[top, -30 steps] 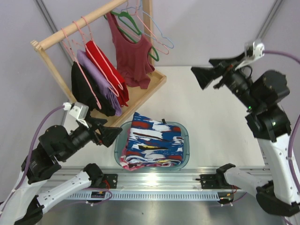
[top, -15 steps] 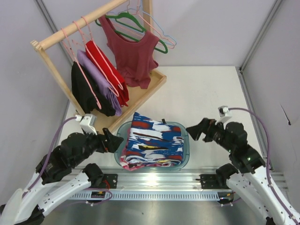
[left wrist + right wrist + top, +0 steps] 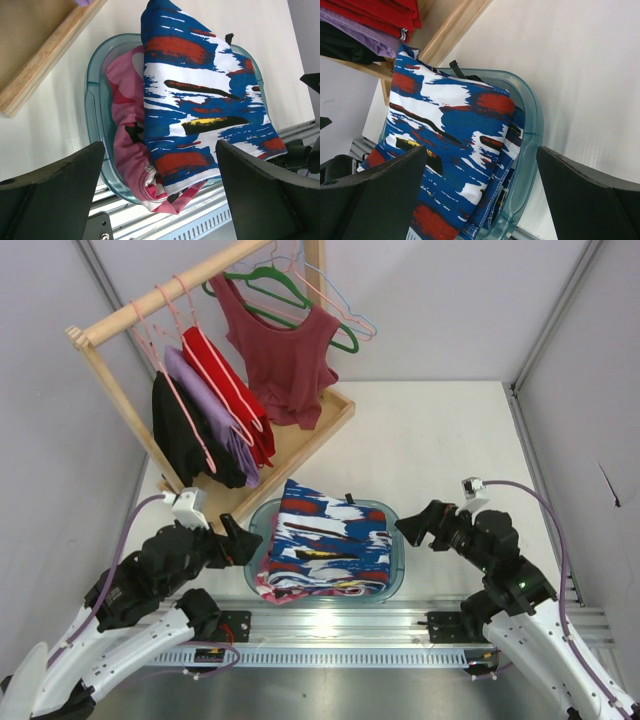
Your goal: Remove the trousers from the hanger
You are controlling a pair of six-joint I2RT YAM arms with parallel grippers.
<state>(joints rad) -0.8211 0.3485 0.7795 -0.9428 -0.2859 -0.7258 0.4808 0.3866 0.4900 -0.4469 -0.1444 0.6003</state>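
The royal-blue trousers (image 3: 325, 538) with white and red patches lie folded on top of the pile in the teal basin (image 3: 398, 540), off any hanger. The light-blue wire hanger (image 3: 340, 302) hangs bare on the rack's rail at the back. My left gripper (image 3: 240, 540) is open just left of the basin, apart from the cloth. My right gripper (image 3: 413, 525) is open just right of it. In the left wrist view the trousers (image 3: 210, 100) show beyond the open left gripper (image 3: 160, 147). The right wrist view shows the trousers (image 3: 445, 135) and the basin's rim (image 3: 535, 130) beyond the open right gripper (image 3: 481, 152).
A pink camouflage garment (image 3: 125, 115) lies under the trousers in the basin. The wooden rack (image 3: 150, 305) at the back left carries a dark-red tank top (image 3: 285, 350), red, purple and black garments (image 3: 215, 410), pink hangers and a green hanger (image 3: 290, 280). A metal rail (image 3: 330, 618) runs along the near edge.
My right arm has come down from high at the back right to low beside the basin's right side. The left arm edged slightly toward the basin. Both grippers stayed open.
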